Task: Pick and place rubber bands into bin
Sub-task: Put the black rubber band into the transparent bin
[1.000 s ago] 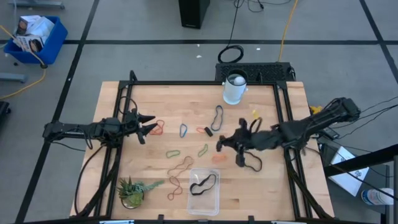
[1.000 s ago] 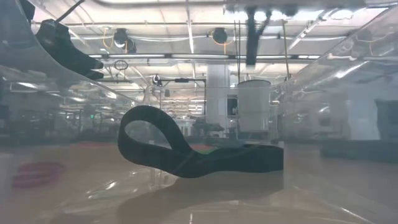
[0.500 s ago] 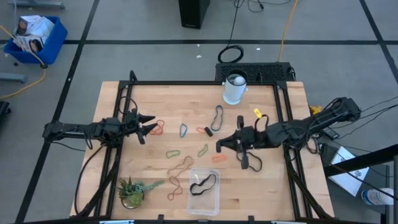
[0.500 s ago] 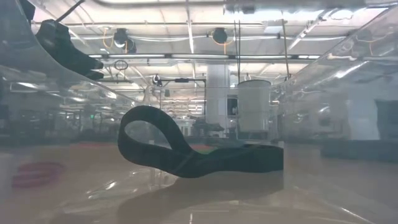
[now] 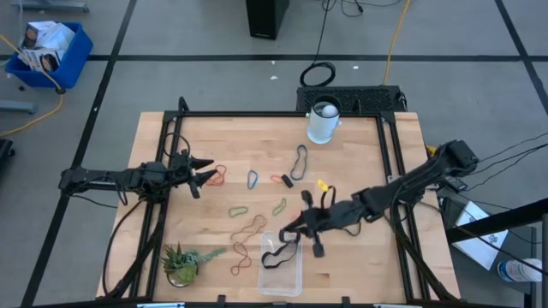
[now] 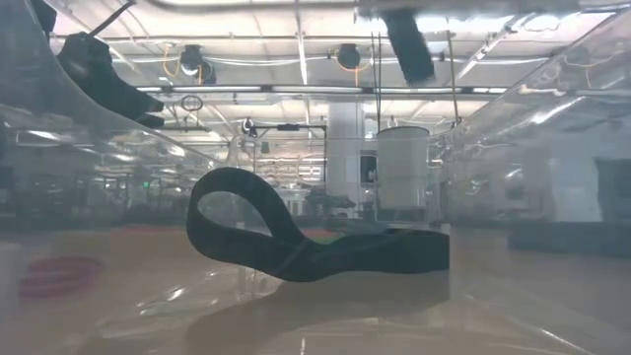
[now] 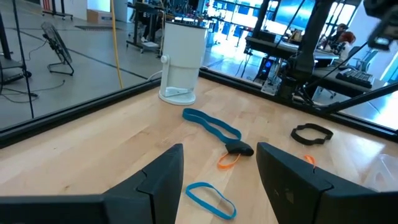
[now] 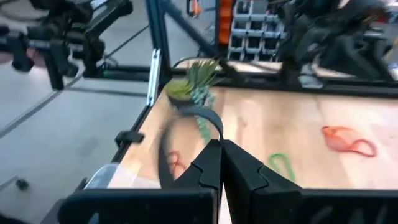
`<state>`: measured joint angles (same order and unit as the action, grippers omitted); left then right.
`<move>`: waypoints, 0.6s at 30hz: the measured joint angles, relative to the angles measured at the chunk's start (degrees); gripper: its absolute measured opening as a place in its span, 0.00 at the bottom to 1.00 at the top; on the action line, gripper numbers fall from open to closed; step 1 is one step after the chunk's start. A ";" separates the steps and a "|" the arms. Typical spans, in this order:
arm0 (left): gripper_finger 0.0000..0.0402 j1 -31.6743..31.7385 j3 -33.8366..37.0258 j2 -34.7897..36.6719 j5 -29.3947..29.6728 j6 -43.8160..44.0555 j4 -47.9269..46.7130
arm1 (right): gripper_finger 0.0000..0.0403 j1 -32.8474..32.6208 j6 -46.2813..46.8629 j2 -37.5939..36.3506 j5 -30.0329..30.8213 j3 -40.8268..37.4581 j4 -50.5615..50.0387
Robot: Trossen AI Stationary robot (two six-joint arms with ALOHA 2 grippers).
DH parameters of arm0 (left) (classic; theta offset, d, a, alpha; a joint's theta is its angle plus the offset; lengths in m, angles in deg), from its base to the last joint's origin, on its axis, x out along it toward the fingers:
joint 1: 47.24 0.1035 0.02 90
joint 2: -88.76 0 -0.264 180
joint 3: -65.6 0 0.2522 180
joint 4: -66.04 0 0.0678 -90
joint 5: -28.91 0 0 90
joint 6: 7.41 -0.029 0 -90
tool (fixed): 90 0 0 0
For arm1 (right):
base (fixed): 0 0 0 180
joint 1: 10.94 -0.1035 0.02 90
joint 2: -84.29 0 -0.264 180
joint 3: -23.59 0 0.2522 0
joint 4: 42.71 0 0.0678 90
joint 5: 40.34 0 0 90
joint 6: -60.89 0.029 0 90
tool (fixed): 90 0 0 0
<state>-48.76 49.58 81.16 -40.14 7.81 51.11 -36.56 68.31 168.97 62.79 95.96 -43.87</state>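
My right gripper (image 5: pixel 286 233) reaches across the table and hangs over the far edge of the clear bin (image 5: pixel 295 275), shut on a black rubber band (image 8: pixel 210 118). Another black band (image 5: pixel 281 251) lies on the bin's floor and also shows in the low view (image 6: pixel 296 247). My left gripper (image 5: pixel 202 173) is open and empty at the table's left, beside a red band (image 5: pixel 217 177). Loose bands lie flat on the wood: blue (image 5: pixel 253 180), black (image 5: pixel 298 159), green (image 5: pixel 238 210), brown (image 5: pixel 248 228), orange (image 5: pixel 300 218). My right gripper pinches the black band between its two shut fingertips (image 8: pixel 219 149). The band (image 8: pixel 214 124) arches out past the fingertips as a loop and falls away to one side, clear of the table. Which part of the loop is pinched I cannot tell.
A white cup (image 5: pixel 323 122) stands at the far edge. A small green plant (image 5: pixel 181 261) stands at the near left, close to the bin. The black frame rails (image 5: pixel 171 128) run along the table's left and right sides. The left wrist view shows blue bands (image 7: pixel 211 124) ahead of my left fingers.
My right gripper has moved toward the table's near edge and left, from the middle right of the table to the bin's far edge. The black band on the wood behind it still lies at that spot. My left arm has kept still.
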 joint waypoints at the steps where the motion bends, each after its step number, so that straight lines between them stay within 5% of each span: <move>1: 0.52 -0.02 -0.02 0.01 0.00 0.00 -0.02 | 0.00 -0.43 0.31 0.88 0.00 0.00 0.07; 18: 0.52 -0.02 -0.02 0.01 0.00 -0.04 -0.21 | 0.00 -1.96 4.35 12.99 -1.44 0.00 -1.28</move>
<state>-48.78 49.56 81.17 -40.14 7.77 50.90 -38.52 72.66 181.95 61.35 95.96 -45.15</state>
